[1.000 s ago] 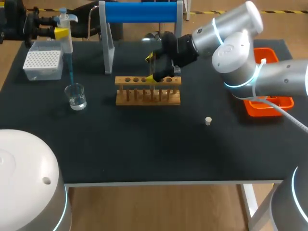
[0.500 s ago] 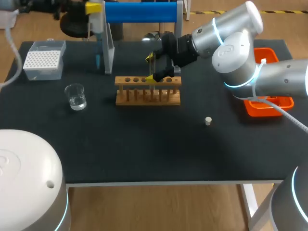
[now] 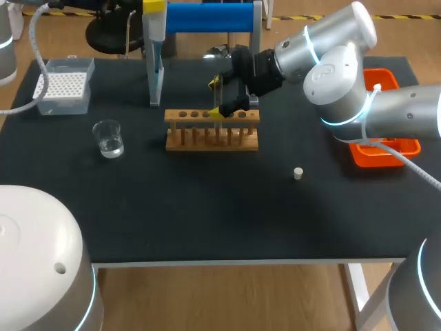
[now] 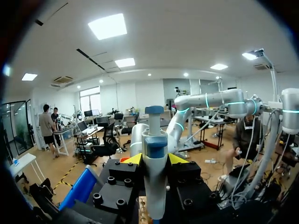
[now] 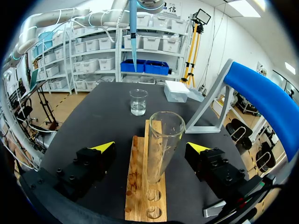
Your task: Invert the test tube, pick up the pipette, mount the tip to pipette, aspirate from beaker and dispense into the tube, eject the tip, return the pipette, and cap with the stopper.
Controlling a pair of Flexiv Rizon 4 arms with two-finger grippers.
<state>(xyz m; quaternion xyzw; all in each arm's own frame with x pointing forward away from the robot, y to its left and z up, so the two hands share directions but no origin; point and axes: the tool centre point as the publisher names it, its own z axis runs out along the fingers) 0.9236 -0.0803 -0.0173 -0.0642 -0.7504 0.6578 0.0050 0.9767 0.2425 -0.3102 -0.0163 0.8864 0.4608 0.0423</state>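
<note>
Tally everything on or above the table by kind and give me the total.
Glassware: 2, beaker and test tube
Racks and stands: 2, wooden rack and blue stand
Containers: 2, tip box and orange tray
Pipette: 1
Stopper: 1
Total: 8

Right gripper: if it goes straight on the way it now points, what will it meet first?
Most likely the test tube standing in the wooden rack, already between the right gripper's open fingers.
</note>
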